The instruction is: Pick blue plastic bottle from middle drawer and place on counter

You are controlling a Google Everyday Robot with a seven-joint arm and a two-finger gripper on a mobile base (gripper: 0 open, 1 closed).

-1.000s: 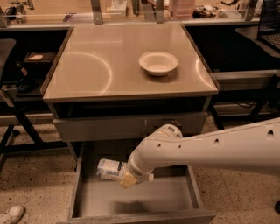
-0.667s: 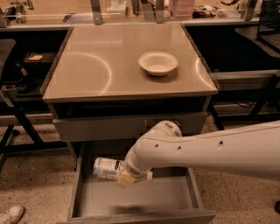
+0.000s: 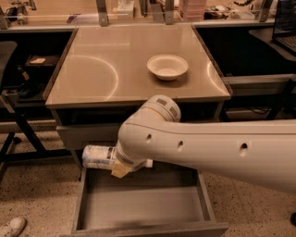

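Note:
The blue plastic bottle (image 3: 97, 156) lies sideways in the air over the left wall of the open middle drawer (image 3: 138, 203), just below the counter's front edge. Its white label faces me and its cap end shows just right of my gripper. My gripper (image 3: 116, 163) is shut on the bottle; a tan finger pad (image 3: 121, 170) shows under it, and the rest is hidden by my white arm (image 3: 208, 150). The drawer's grey floor is bare. The tan counter (image 3: 106, 69) carries a white bowl (image 3: 167, 66).
A closed grey drawer front (image 3: 85, 135) sits under the counter, above the open drawer. A cluttered bench with metal posts (image 3: 102, 10) runs along the back. A dark chair and frame (image 3: 11, 92) stand at the left. A shoe (image 3: 11, 227) is at the bottom left.
My gripper has lifted the bottle up out of the drawer and carried it to the left. The bowl and drawer have not moved.

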